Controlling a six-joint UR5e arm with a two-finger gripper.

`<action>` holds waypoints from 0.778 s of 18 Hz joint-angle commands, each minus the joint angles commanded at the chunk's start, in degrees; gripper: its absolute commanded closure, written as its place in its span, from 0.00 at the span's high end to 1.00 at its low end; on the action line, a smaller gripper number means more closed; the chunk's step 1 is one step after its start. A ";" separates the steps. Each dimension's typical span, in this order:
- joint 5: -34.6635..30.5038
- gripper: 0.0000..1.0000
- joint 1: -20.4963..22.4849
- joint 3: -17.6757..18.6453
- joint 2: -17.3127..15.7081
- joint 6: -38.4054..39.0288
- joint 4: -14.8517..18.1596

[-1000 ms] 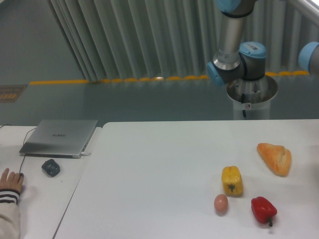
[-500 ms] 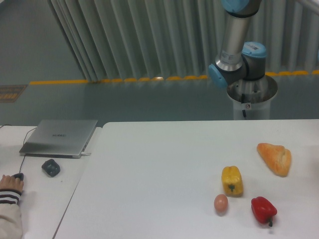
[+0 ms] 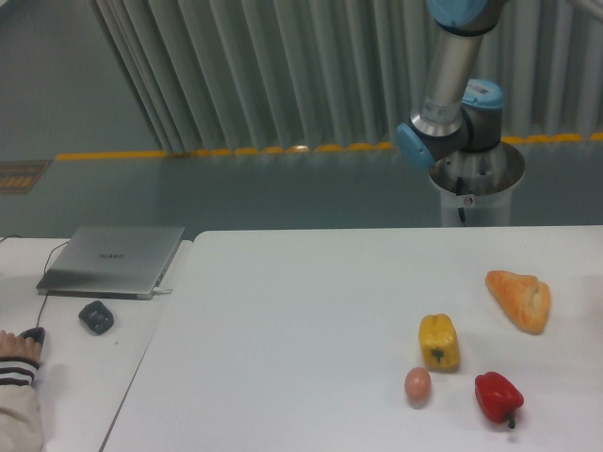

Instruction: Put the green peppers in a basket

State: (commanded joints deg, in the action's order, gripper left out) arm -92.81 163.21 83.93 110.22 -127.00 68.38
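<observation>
The green pepper is out of view, and no basket shows. Only the arm's base and lower links [image 3: 452, 122] show, at the back right behind the white table [image 3: 311, 320]. The gripper itself is out of the frame. On the table's right side lie a yellow pepper [image 3: 439, 342], a red pepper [image 3: 497, 396], an egg [image 3: 417, 383] and a bread roll [image 3: 519, 298].
A closed laptop [image 3: 111, 260] and a dark grey lump [image 3: 96, 316] sit on the side table at the left. A person's hand [image 3: 17, 347] rests on a mouse at the left edge. A corrugated wall stands behind.
The arm's upper link has swung to the right and its blue joint at the right edge has left the frame. The person's hand has stayed at the left edge.
</observation>
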 joint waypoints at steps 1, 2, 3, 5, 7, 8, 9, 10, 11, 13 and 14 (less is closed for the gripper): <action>-0.09 1.00 -0.09 -0.09 0.00 0.00 0.00; 0.00 1.00 -0.09 -0.09 0.00 0.00 0.00; 0.00 1.00 -0.09 -0.09 0.00 0.00 -0.09; 0.09 1.00 -0.26 -0.17 -0.09 0.44 0.00; 0.61 1.00 -0.70 -0.35 -0.09 0.88 0.00; 1.05 1.00 -1.14 -0.44 -0.18 1.23 0.00; 1.14 1.00 -1.66 -0.44 -0.26 2.10 0.00; 1.49 1.00 -2.19 -0.53 -0.61 2.98 0.00; 2.71 1.00 -2.81 -0.70 -0.79 3.86 0.00; 3.95 1.00 -3.77 -0.70 -1.05 4.31 0.09; 3.96 1.00 -4.48 -0.70 -1.40 4.57 0.09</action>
State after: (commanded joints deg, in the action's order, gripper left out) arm -88.86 158.74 83.23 108.81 -122.43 68.47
